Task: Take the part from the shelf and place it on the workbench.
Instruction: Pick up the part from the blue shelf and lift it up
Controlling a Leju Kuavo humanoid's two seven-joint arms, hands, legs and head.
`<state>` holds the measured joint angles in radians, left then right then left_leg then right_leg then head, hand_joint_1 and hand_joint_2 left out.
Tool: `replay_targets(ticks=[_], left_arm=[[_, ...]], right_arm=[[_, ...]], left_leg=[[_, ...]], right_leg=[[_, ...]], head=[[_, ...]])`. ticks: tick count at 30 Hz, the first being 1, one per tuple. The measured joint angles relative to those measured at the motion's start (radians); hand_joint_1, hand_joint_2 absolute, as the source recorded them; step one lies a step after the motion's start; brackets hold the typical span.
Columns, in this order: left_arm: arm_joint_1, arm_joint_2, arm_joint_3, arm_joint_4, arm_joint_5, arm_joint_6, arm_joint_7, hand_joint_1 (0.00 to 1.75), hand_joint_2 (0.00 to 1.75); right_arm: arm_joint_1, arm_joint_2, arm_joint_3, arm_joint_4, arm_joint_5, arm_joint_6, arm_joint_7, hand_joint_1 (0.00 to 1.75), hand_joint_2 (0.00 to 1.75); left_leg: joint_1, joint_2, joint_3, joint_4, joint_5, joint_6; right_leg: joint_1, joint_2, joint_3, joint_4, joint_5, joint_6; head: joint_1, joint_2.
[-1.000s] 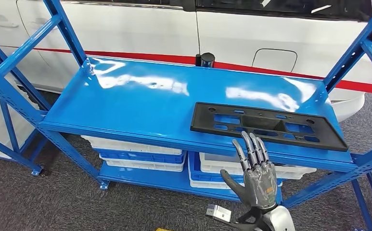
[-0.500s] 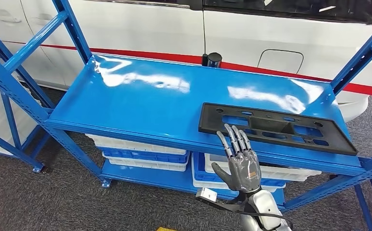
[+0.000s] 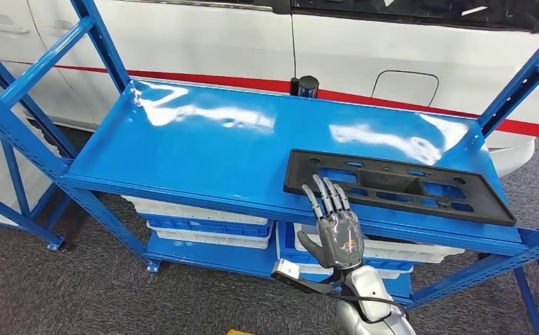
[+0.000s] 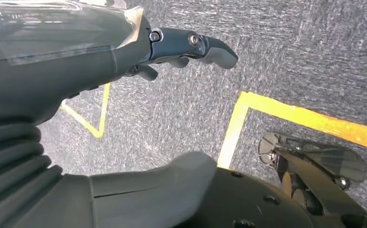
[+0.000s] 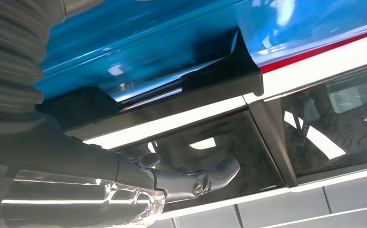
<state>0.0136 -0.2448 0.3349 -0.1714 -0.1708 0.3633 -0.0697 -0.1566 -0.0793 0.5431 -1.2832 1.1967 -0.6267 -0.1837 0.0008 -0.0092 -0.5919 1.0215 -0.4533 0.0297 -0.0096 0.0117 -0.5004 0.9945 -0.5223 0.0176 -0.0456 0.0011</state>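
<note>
- The black plastic part (image 3: 397,187), a long flat panel with rectangular cut-outs and small holes, lay flat on the top deck of the blue shelf (image 3: 203,150), at its front right corner, its long side running along the front edge.
- The right hand (image 3: 334,227) was raised in front of that front edge, palm away from the camera, fingers (image 3: 324,195) straight and slightly apart, holding nothing.
- In the head view the fingertips overlapped the near left end of the part; whether they touched it could not be told.
- In the right wrist view the part (image 5: 172,88) showed as a dark ridged shape on the blue deck, its left end cut off by the hand's ribbed cover; the right hand (image 5: 138,180) lay beside it, its fingers partly hidden.
- The left hand (image 4: 124,57) hung over grey carpet with yellow floor lines (image 4: 276,111); its fingers (image 4: 195,45) looked loosely extended with nothing in them, though most were hidden behind the hand's cover.
- White and blue bins (image 3: 203,223) sat on the lower deck, largely hidden under the top one.
- A white vehicle with a red stripe (image 3: 252,42) stood behind the shelf, cut off by the frame.
</note>
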Motion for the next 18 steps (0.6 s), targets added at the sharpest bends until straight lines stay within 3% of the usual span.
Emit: replay_targets(ticks=[10, 13, 14, 17, 18], left_arm=[[0.0, 0.002, 0.001, 0.0, 0.01, 0.021, -0.033, 0.0, 0.0], [0.002, 0.005, 0.001, 0.0, 0.001, 0.062, -0.049, 0.0, 1.31], [0.003, 0.006, 0.001, 0.0, -0.004, 0.067, -0.05, 0.0, 1.31], [0.003, 0.007, 0.0, 0.0, -0.02, 0.061, -0.046, 0.0, 0.0], [0.003, 0.008, 0.0, 0.0, -0.025, 0.053, -0.044, 0.0, 0.44]], right_arm=[[0.006, 0.0, -0.002, -0.041, 0.018, 0.0, 0.005, 0.0, 1.75], [0.013, 0.0, -0.019, -0.093, 0.027, 0.0, 0.005, 0.0, 1.75], [0.014, 0.0, -0.024, -0.102, 0.029, 0.0, 0.006, 0.0, 1.75], [0.011, 0.002, -0.027, -0.103, 0.029, 0.0, 0.006, 0.0, 1.75], [0.009, 0.002, -0.029, -0.102, 0.029, 0.001, 0.006, 0.0, 1.75]], left_leg=[[0.0, 0.0, 0.0, 0.0, 0.0, 0.0], [0.001, 0.0, 0.001, 0.0, 0.0, 0.0], [0.0, 0.0, 0.001, 0.0, 0.0, 0.0], [0.0, 0.0, 0.001, 0.0, 0.0, 0.0], [0.0, 0.0, 0.001, 0.0, 0.0, 0.0]], right_leg=[[0.0, 0.0, -0.004, 0.0, 0.0, 0.0], [0.0, 0.0, -0.006, 0.0, -0.001, 0.0], [0.0, 0.0, -0.006, 0.0, -0.001, 0.0], [0.0, 0.0, -0.004, 0.0, -0.001, 0.0], [0.0, 0.0, -0.003, 0.0, 0.0, 0.0]], head=[[0.0, 0.0], [0.0, 0.0], [0.0, 0.0], [0.0, 0.0], [0.0, 0.0]])
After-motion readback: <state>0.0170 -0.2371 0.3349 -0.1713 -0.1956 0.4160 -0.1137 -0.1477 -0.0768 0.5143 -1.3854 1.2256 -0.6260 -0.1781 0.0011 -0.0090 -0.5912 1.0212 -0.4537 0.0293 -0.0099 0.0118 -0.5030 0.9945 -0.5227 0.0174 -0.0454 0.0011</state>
